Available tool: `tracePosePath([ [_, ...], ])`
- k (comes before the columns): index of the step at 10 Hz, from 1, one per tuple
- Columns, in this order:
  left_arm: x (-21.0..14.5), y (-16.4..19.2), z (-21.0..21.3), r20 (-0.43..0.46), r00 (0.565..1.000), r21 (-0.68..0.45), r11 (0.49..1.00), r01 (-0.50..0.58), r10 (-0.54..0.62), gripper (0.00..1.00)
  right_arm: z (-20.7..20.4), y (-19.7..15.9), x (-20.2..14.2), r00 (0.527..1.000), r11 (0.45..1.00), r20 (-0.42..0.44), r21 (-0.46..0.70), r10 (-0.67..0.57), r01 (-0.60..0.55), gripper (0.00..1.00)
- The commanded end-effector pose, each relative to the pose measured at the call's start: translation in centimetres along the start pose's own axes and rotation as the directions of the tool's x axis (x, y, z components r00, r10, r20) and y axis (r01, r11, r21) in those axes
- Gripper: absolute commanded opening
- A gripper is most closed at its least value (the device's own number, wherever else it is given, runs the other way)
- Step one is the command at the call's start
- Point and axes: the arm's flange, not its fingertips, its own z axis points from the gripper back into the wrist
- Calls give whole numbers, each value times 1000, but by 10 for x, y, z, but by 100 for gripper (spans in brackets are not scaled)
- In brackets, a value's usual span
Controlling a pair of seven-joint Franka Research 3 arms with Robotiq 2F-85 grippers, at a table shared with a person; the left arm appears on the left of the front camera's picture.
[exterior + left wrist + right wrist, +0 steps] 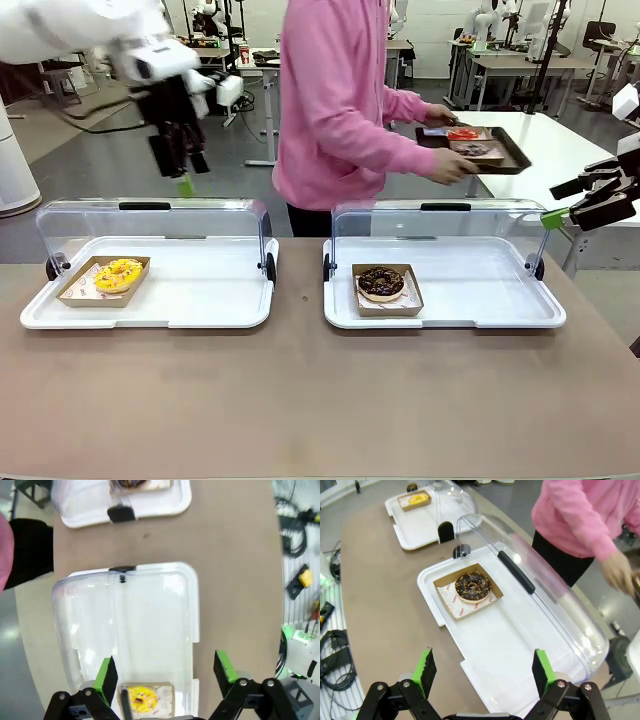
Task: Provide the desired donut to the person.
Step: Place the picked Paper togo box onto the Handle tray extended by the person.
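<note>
A yellow-iced donut [118, 274] lies in a cardboard tray at the left end of the left white tray [150, 300]. In the right white tray [470, 300], a chocolate donut [381, 282] sits in its own cardboard tray. My left gripper [185, 170] hangs open high above the left tray; its wrist view looks straight down on the yellow donut [141, 698] between open fingers [106, 675]. My right gripper [565, 200] is open at the right edge, above and beyond the right tray, and its wrist view looks down on the chocolate donut [472, 586]. The person [340, 100] stands behind the table.
Both trays have clear lids [150, 225] standing open at the back. The person holds a dark serving tray [485, 150] carrying donuts over a white table at the back right. Bare brown tabletop [300, 400] runs along the near side.
</note>
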Motion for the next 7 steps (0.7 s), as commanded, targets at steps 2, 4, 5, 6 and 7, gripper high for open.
tracePosePath([
  [2, -89, -77, 24, 284, 954, -27, 995, -92, 96, 100, -1, 0, -1, 1000, 1000, 12, 4, -2, 2, 100],
  [4, -146, -111, 15, 424, 890, -4, 983, -185, 169, 100, -1, 0, -1, 1000, 1000, 12, 4, -2, 2, 100],
  [5, -168, -124, 6, 487, 853, 24, 973, -230, 189, 100, -1, 0, -1, 1000, 1000, 12, 4, -2, 2, 100],
  [6, -188, -137, -4, 527, 825, 43, 964, -264, 203, 100, -1, 0, -1, 1000, 1000, 12, 4, -2, 2, 100],
  [7, -212, -152, -15, 568, 792, 45, 953, -300, 223, 100, -1, 0, -1, 1000, 1000, 12, 4, -2, 2, 100],
])
